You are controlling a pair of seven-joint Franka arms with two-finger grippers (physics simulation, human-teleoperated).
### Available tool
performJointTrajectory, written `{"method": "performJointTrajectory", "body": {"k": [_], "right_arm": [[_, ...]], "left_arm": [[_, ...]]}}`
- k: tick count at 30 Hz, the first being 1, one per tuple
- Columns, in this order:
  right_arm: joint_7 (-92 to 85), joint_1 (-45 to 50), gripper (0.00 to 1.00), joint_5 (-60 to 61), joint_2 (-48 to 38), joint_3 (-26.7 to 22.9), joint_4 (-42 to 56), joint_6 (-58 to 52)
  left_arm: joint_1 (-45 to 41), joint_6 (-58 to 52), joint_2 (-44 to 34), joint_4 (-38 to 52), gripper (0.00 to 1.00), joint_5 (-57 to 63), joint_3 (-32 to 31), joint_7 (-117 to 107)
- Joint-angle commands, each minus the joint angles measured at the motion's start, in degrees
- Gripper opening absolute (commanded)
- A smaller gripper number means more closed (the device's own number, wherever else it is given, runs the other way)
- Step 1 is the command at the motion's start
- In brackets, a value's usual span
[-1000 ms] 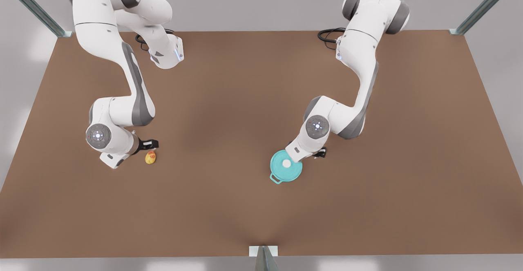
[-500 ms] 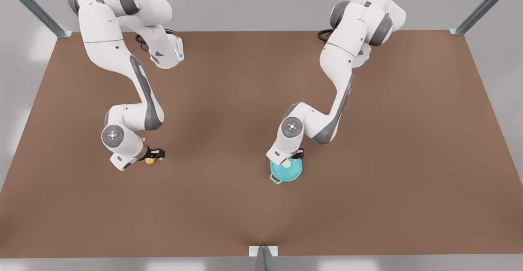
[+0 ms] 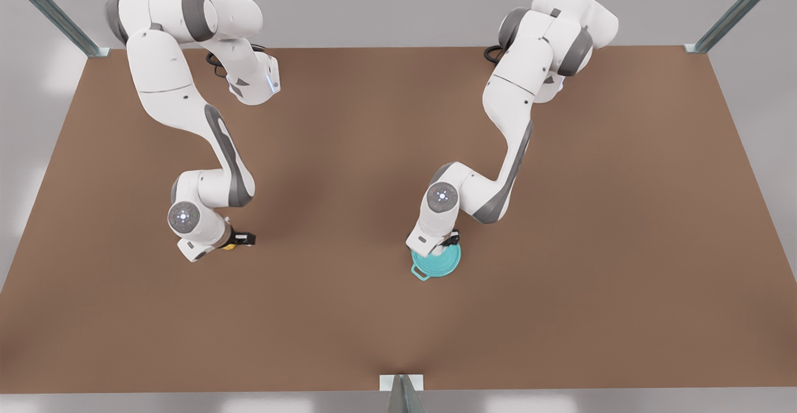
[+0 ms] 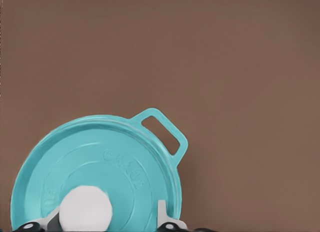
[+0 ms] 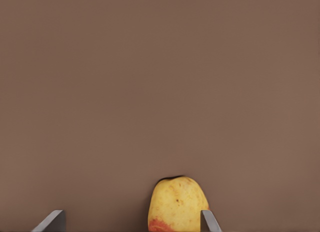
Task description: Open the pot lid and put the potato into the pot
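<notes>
The teal pot lid [image 3: 441,265] [image 4: 125,167] lies on the pot, whose loop handle [image 3: 418,271] [image 4: 162,132] sticks out from under it. My left gripper [image 3: 444,245] [image 4: 107,219], on the arm at the front view's right, is low over the lid and open. Its fingers [image 4: 162,214] stand on either side of the white knob [image 4: 85,209]. The yellow potato [image 3: 230,246] [image 5: 177,204] with its reddish patch rests on the table. My right gripper [image 3: 235,241] [image 5: 130,223], on the front view's left, is open and straddles it, one fingertip [image 5: 207,221] close beside it.
The brown table [image 3: 348,151] stretches wide around both objects. Metal frame posts stand at the far corners [image 3: 697,47] and at the middle of the near edge [image 3: 401,388]. Black cables lie at each arm's base [image 3: 498,55].
Both arms have swung in and lowered. The left gripper has moved from beside the lid to over its knob. The right gripper has moved over the potato, which now sits between its fingers.
</notes>
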Motion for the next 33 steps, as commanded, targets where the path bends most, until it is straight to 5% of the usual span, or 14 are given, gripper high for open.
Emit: {"method": "performJointTrajectory", "body": {"k": [1,8,15,19,22,23,24,28,29,31,33], "right_arm": [[2.8,-0.1,1.0,0.1,0.5,0.0,-0.3,3.0],[2.7,-0.2,1.0,0.0,1.1,-0.4,-0.7,3.5],[2.7,-0.1,1.0,0.0,1.2,-0.4,-3.4,6.2],[2.7,-0.1,1.0,0.1,1.1,-0.4,-3.4,6.2],[2.7,-0.1,0.7,0.1,1.1,-0.4,-3.4,6.2],[2.7,-0.1,0.68,0.1,1.1,-0.4,-3.4,6.2],[2.7,-0.2,0.67,0.1,1.1,-0.5,-3.4,6.2],[2.5,-0.2,0.56,0.0,0.5,-0.5,-3.4,6.0],[2.4,-0.2,0.56,0.0,0.3,-0.5,-3.4,6.0],[2.4,-0.2,0.55,0.0,-0.4,-0.5,-3.5,5.7],[2.4,-0.2,0.54,0.0,-0.7,-0.5,-3.4,5.6]], "left_arm": [[0.0,0.5,-0.1,0.1,0.63,-0.1,0.0,-4.4],[1.8,-5.6,-0.8,3.2,0.5,-0.4,0.9,-0.9],[21.2,-4.3,-0.2,5.4,0.5,-1.4,-0.4,8.5],[24.5,-1.6,2.7,5.4,0.5,-1.0,-0.2,13.9],[23.5,-0.1,4.6,5.4,0.51,-0.3,-0.4,13.7],[23.4,-0.1,4.7,5.4,0.66,-0.3,-0.4,13.8],[23.4,-0.1,4.6,5.4,1.0,-0.3,-0.4,14.5],[23.7,-1.5,3.8,5.4,1.0,3.5,-0.1,18.7],[26.0,-6.2,1.4,5.3,1.0,1.6,-0.3,31.9],[29.3,-34.8,-14.0,3.3,1.0,-5.9,0.1,43.2],[29.9,-32.9,-32.8,-11.2,1.0,-5.6,0.7,43.3]]}}
